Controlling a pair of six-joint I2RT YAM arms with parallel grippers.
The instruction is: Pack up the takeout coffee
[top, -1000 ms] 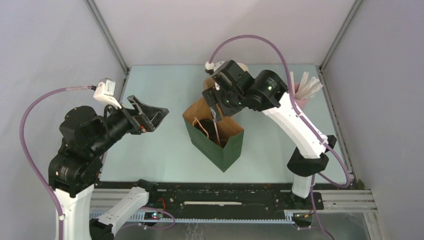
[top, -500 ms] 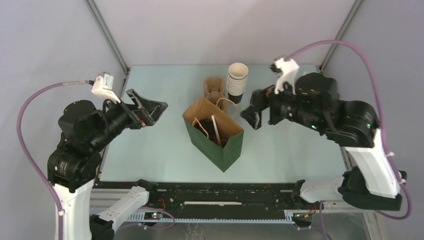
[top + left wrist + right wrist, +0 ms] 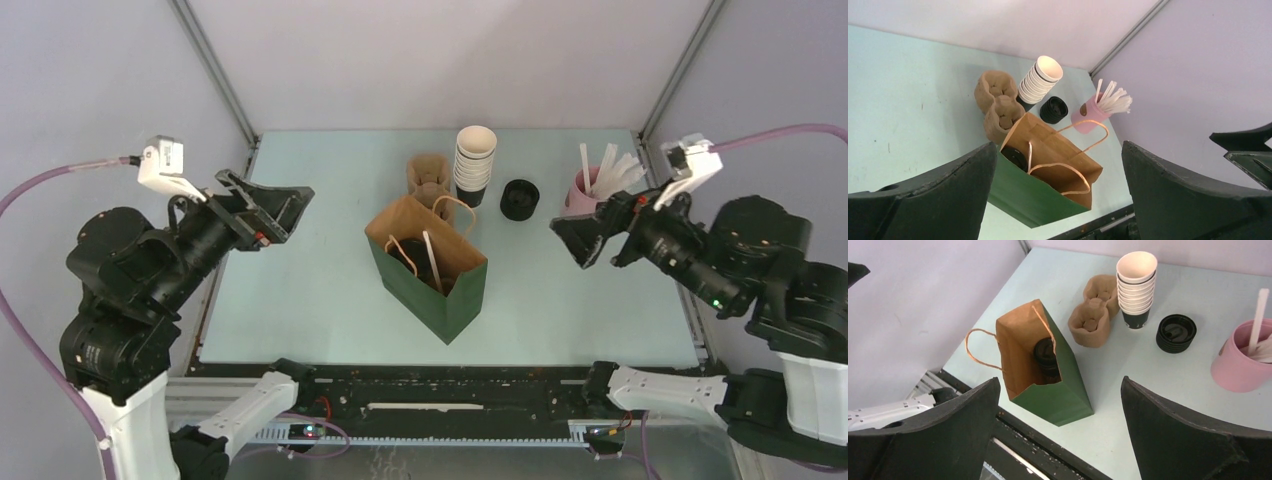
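1. Inside the bag (image 3: 1058,390), down near its bottom, sits the coffee (image 3: 1045,352). I see mostly its round black lid, smooth plastic with a raised rim. The dark cup beneath it is largely hidden by the paper walls.
2. That bag is green outside and plain brown kraft inside. It is flat-sided with sharp creases, and two thin paper loop handles hang at its open mouth. It stands upright about mid-table (image 3: 300,300), turned corner-on to the near edge. The table surface is a pale, matte green.
3. Toward the far edge, just behind the bag, lies a carrier (image 3: 428,178) of rough brown moulded pulp with two rounded wells. I cannot tell whether it touches the bag.
4. Right of the carrier rises a tall stack of cups (image 3: 475,160), dark-walled with white rims and linings. Next along is a squat pile of black lids (image 3: 519,199). Near the far right corner stands a smooth pink tub (image 3: 583,190) bristling with flat white stirrers.
5. My left gripper (image 3: 285,212) hangs raised over the left edge with the arm folded back. It points across toward the bag, its black wedge-shaped fingers are spread wide and nothing is between them.
6. My right gripper (image 3: 572,242) is raised above the right edge and aims leftward at the bag. It too is fully spread and empty. Both are well apart from the bag.
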